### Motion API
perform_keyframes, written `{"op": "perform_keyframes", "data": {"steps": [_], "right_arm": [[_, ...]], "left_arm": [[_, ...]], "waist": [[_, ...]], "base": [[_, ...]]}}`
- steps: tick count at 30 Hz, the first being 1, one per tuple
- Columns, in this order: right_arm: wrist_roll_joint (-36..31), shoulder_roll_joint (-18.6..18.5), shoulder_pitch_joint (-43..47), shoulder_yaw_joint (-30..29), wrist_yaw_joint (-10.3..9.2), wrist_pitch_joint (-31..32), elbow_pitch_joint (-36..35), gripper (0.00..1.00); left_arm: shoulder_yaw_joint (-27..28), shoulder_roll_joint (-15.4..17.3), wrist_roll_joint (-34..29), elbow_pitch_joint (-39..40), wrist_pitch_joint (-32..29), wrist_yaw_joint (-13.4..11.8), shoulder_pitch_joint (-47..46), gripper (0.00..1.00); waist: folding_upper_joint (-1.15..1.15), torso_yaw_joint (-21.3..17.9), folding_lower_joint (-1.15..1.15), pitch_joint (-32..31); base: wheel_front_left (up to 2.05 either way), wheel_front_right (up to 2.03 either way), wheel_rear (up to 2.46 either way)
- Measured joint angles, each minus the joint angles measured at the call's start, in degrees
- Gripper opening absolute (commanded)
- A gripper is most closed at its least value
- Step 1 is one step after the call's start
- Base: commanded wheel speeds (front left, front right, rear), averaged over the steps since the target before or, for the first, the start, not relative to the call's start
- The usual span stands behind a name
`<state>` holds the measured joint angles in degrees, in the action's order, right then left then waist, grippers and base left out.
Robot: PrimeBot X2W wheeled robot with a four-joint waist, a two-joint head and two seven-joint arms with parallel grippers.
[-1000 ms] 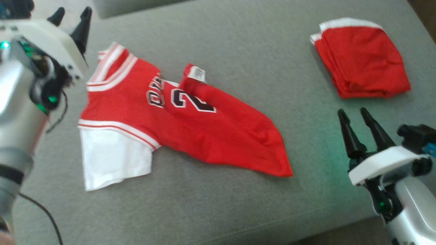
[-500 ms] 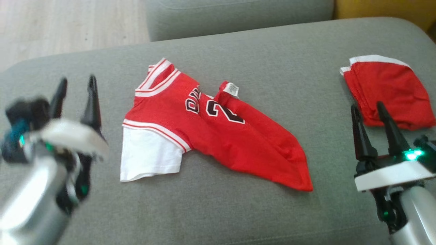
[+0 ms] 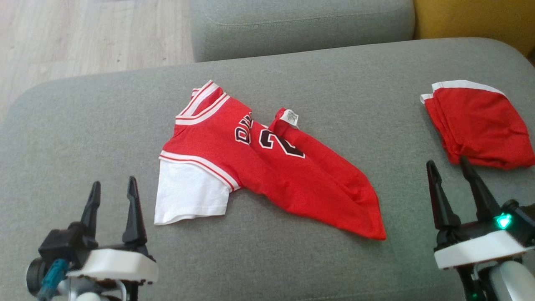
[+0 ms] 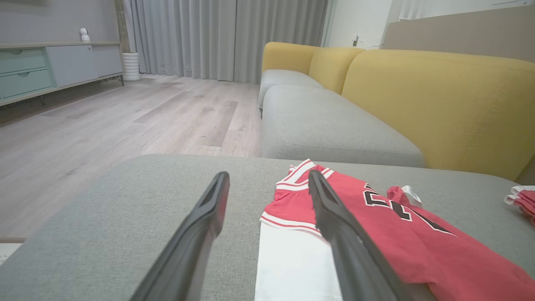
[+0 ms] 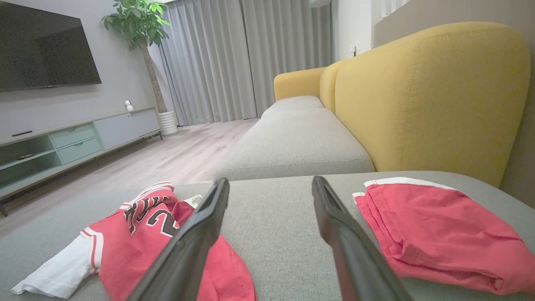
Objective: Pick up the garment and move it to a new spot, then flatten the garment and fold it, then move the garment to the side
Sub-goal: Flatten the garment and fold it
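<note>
Grey sofa cushion point(image 3: 83, 125) is the work surface. Beyond its far edge are wood floor point(image 3: 83, 37), a second seat point(image 3: 301, 25) in the same grey, and a yellow backrest point(image 4: 439, 104).

Garment point(image 3: 267, 175): red jersey, white trim, dark numerals. It lies spread on the cushion, rumpled and not folded, with one fold of cloth turned over near the numerals so that a white label point(image 3: 291, 118) shows.

Left pincer point(image 3: 115, 182): jaws wide apart and empty, above the near edge of the cushion. The garment is ahead of it and to its right. The white sleeve point(image 3: 190, 194) is the nearest part, just beside the pincer's right side. In the left wrist view the right prong crosses in front of that sleeve, while the left prong has bare cushion behind it. No contact with the cloth can be made out.

Right pincer point(image 3: 447, 162): jaws also wide apart, with nothing between them. The garment is to its left and slightly ahead, and the pointed red hem corner point(image 3: 376, 232) is the closest part. The two are apart.

Folded red piece point(image 3: 480, 125), with white edging, lies ahead of the right pincer and to its right. In the head view the tip of the pincer's right prong overlaps the near edge of this piece. Touching or hovering: cannot tell. In the right wrist view the piece sits just right of that prong.

Bare cushion separates the garment from the folded red piece.
</note>
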<state>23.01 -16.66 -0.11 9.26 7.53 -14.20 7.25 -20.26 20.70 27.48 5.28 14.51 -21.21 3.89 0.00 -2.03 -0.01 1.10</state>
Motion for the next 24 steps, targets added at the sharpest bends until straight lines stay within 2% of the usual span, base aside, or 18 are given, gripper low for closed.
{"op": "perform_keyframes", "data": {"steps": [11, 18, 21, 24], "right_arm": [[-0.41, 0.14, 0.79, -0.02, 0.0, 0.15, -0.36, 1.0], [-0.41, 0.11, 0.8, -0.18, 0.0, 2.72, -0.19, 1.0], [1.0, -0.05, 0.8, 0.64, 0.0, 7.9, 0.05, 1.0], [4.69, -0.58, 0.82, 3.15, 0.0, 19.11, 1.51, 1.0]], "left_arm": [[3.97, -4.45, -4.15, -2.58, 0.03, 5.08, 0.66, 1.0], [4.37, -5.41, -4.79, -5.03, -0.27, 6.68, 0.91, 1.0], [4.33, -5.39, -3.02, -6.65, -4.21, 7.13, 0.92, 1.0], [4.15, -5.22, -1.71, -7.46, -9.36, 7.15, 0.6, 1.0]], "waist": [[0.0, -0.81, 0.0, -0.31], [0.0, -0.75, 0.0, -0.56], [0.0, -0.49, 0.0, -0.19], [0.0, -0.45, 0.0, 0.44]], "base": [[0.0, 0.0, 0.0], [0.0, 0.0, 0.0], [0.0, 0.0, 0.0], [0.0, 0.0, 0.0]]}}
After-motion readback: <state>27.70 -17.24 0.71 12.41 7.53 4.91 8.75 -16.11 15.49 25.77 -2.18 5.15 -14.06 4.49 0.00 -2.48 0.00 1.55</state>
